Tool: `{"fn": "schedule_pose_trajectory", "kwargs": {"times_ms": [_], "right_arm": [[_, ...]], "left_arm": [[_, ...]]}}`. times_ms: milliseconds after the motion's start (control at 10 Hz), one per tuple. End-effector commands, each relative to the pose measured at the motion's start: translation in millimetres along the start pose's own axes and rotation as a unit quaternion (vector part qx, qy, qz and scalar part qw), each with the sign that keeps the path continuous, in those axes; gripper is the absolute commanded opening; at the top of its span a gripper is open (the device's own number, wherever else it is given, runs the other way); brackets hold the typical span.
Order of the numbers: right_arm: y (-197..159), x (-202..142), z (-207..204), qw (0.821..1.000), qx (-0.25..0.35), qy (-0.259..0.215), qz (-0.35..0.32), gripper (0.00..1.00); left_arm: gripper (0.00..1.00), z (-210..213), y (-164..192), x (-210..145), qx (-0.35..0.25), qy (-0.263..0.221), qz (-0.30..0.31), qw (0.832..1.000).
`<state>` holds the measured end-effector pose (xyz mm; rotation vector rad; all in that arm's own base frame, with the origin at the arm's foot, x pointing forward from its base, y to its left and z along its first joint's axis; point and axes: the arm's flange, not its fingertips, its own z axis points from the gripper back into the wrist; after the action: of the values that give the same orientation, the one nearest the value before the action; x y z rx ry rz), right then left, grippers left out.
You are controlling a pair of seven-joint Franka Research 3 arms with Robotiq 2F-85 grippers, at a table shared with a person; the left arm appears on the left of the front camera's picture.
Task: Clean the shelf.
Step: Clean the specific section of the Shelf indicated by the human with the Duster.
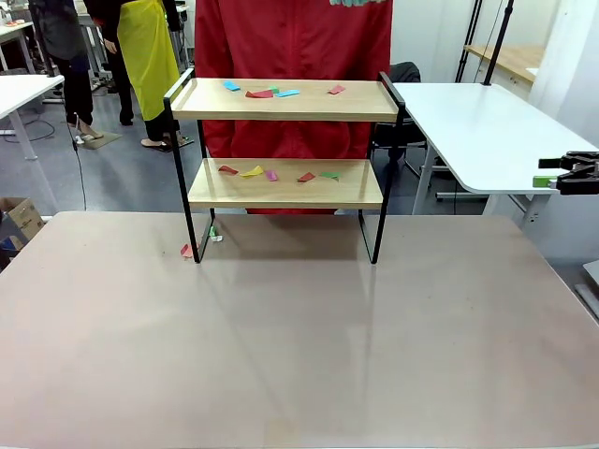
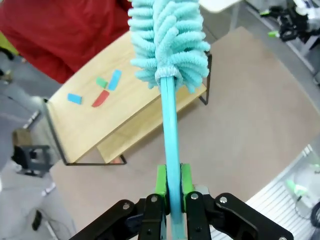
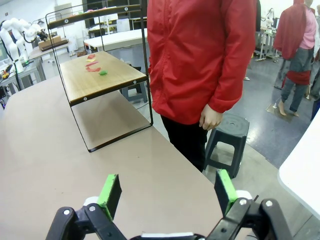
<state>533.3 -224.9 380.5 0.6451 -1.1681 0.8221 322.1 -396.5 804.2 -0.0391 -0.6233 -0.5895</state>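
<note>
The shelf (image 1: 281,100) stands at the far middle of the table, with coloured paper scraps (image 1: 260,93) on its top board and more scraps (image 1: 253,172) on the lower board. In the left wrist view my left gripper (image 2: 170,186) is shut on the teal handle of a fluffy duster (image 2: 167,42), whose head hangs above the shelf's top board (image 2: 95,125) and its scraps (image 2: 102,96). A bit of the duster's fluff (image 1: 356,3) peeks in at the top of the front view. My right gripper (image 1: 546,172) hovers open at the far right, its green pads (image 3: 111,194) wide apart with nothing between them.
A person in a red jacket (image 1: 290,56) stands right behind the shelf. Two scraps (image 1: 187,250) lie on the table by the shelf's left foot. A white side table (image 1: 477,122) is at the right, a grey stool (image 3: 230,127) beside the person. The near tabletop (image 1: 299,355) is bare.
</note>
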Motion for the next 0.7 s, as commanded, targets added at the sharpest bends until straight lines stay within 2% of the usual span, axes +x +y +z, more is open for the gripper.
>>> {"fn": "schedule_pose_trajectory", "kwargs": {"times_ms": [0, 100, 300, 400, 600], "right_arm": [[2, 2, -1, 1.000, 0.001, -0.002, 0.001, 1.00], [2, 2, -1, 1.000, 0.001, -0.002, 0.001, 1.00], [2, 2, -1, 1.000, 0.001, -0.002, 0.001, 1.00], [2, 2, -1, 1.000, 0.001, -0.002, 0.001, 1.00], [2, 2, -1, 1.000, 0.001, -0.002, 0.001, 1.00]], "left_arm": [[0.13, -2, -19, 32, -0.005, 0.005, 0.005, 1.000], [0.13, 0, 0, 0, 0.000, 0.000, 0.000, 1.000], [0.13, 0, 0, 0, 0.000, 0.000, 0.000, 1.000], [0.13, -11, -11, 11, -0.006, 0.006, 0.005, 1.000], [0.13, -25, -43, 24, -0.016, 0.007, 0.074, 0.997]]}}
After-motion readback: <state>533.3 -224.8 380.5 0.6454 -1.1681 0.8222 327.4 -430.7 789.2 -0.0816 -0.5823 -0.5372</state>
